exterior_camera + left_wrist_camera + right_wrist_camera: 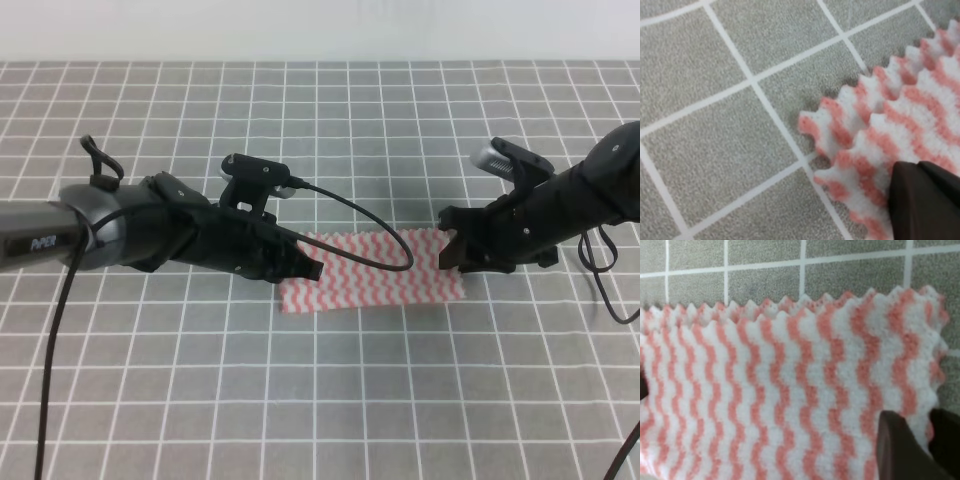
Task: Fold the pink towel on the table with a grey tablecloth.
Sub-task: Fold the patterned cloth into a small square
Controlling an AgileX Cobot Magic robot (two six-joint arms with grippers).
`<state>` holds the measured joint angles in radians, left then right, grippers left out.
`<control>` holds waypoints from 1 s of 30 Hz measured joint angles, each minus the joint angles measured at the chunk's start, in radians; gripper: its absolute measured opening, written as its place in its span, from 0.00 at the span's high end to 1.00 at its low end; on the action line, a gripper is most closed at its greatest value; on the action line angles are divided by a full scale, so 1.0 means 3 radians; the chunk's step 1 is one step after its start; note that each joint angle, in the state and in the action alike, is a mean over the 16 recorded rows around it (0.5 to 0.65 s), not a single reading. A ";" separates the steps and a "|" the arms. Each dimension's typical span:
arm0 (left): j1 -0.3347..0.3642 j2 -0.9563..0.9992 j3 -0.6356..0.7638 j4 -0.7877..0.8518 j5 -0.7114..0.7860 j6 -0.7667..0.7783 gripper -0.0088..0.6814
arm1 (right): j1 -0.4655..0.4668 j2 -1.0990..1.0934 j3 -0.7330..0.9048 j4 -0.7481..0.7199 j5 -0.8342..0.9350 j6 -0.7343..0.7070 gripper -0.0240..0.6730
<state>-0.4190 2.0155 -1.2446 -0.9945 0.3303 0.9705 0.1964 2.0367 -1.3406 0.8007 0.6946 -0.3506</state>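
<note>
The pink towel (372,278) lies on the table with a grey tablecloth (320,400) as a wide strip, two layers thick, with the jagged edges stacked. My left gripper (308,268) is low at its left end. In the left wrist view its dark fingers (925,200) sit together on the towel (875,125) near the corner. My right gripper (447,250) is low at the towel's right end. In the right wrist view its fingers (897,450) stand close together at the towel's (790,390) right edge, with cloth in the narrow gap.
The white-gridded grey cloth covers everything in view. A black cable (370,225) loops from the left wrist over the towel's upper edge. Another cable (600,280) hangs beside the right arm.
</note>
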 joint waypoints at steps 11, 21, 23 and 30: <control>0.0000 0.0000 0.0000 0.0000 -0.0001 0.0006 0.99 | 0.0000 0.0004 -0.0014 0.0027 0.0011 0.0000 0.92; 0.0000 0.0000 0.0000 0.0002 -0.0001 0.0008 0.99 | 0.0008 0.0005 -0.0184 0.0309 0.0203 -0.0118 0.99; 0.0000 0.0000 0.0000 0.0002 -0.0001 0.0008 0.99 | 0.0021 0.0006 -0.0224 0.0376 0.0247 -0.0149 0.99; 0.0000 0.0000 0.0000 0.0000 0.0003 0.0008 0.99 | 0.0151 0.0012 -0.0314 0.0536 0.0308 -0.0250 0.99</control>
<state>-0.4190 2.0155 -1.2446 -0.9946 0.3312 0.9729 0.2418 2.0402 -1.4348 0.9615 0.7871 -0.4256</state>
